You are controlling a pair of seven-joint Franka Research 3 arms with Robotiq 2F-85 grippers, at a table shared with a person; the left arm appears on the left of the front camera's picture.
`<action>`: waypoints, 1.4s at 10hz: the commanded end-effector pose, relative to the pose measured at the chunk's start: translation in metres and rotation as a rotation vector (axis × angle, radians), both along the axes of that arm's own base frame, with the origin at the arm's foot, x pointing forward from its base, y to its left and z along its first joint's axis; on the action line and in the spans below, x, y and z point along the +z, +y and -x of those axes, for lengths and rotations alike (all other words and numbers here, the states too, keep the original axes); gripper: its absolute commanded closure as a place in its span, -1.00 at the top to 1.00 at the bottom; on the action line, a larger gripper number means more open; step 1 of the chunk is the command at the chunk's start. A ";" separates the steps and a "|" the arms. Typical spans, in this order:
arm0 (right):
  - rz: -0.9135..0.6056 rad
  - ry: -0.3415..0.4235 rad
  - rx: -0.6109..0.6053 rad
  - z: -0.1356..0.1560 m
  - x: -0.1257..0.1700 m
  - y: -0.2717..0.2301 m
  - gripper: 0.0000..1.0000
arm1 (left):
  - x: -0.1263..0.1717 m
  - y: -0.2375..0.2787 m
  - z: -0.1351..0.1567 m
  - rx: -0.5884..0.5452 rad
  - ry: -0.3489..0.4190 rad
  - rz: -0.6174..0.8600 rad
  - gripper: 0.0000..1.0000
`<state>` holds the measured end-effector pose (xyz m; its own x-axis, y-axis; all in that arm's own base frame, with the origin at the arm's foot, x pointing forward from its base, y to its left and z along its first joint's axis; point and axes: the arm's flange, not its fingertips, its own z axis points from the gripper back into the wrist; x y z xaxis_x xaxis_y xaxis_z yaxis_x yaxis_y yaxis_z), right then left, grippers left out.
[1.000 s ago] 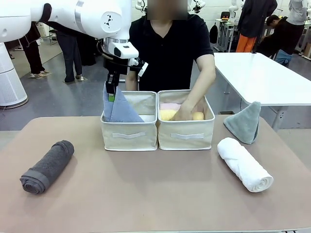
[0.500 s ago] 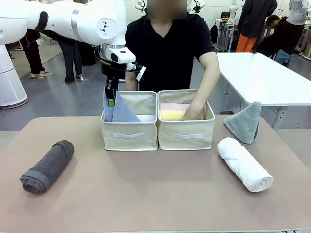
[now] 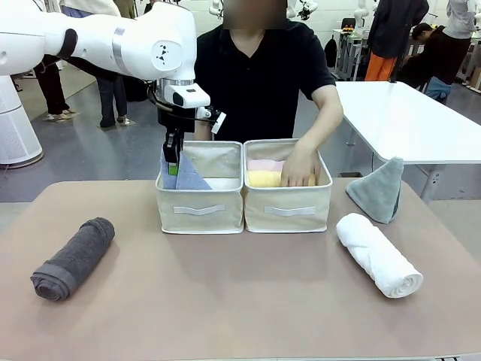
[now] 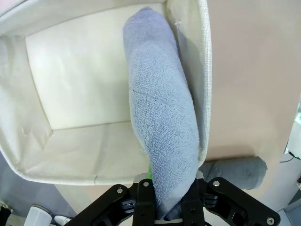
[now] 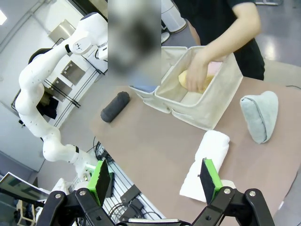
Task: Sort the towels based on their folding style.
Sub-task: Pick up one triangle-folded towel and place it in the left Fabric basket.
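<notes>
While the dark grey roll (image 3: pixel 73 258) and white roll (image 3: pixel 378 254) lie unsorted nearer than the left bin (image 3: pixel 200 210), the left gripper (image 3: pixel 173 156) pinches the light blue cone (image 3: pixel 186 174) by its tip inside that bin, probably to lower it and let go of it there. The right gripper (image 5: pixel 155 181) stands spread, empty. Right of that bin, a person's hand (image 3: pixel 301 165) hides part of the yellow roll (image 3: pixel 263 178).
</notes>
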<state>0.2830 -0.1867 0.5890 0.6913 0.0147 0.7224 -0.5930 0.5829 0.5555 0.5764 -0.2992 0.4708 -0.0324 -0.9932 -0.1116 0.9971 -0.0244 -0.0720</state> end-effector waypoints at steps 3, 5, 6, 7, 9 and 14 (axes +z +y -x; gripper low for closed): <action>-0.004 0.003 0.005 0.001 0.000 0.000 1.00 | -0.010 0.002 0.010 -0.014 0.002 0.020 -0.65; -0.004 0.003 0.005 0.001 0.000 0.000 1.00 | -0.009 0.002 0.011 -0.024 0.003 0.023 0.49; -0.004 0.003 0.005 0.001 0.000 0.000 1.00 | -0.007 0.001 0.012 -0.028 0.001 0.027 0.96; -0.004 0.003 0.005 0.001 0.000 0.000 1.00 | -0.007 0.001 0.013 -0.030 0.001 0.028 1.00; -0.004 0.003 0.005 0.001 0.000 0.000 1.00 | -0.007 0.001 0.012 -0.029 0.007 0.029 1.00; -0.004 0.003 0.005 0.001 0.000 0.000 1.00 | -0.006 0.001 0.011 -0.015 0.014 0.034 1.00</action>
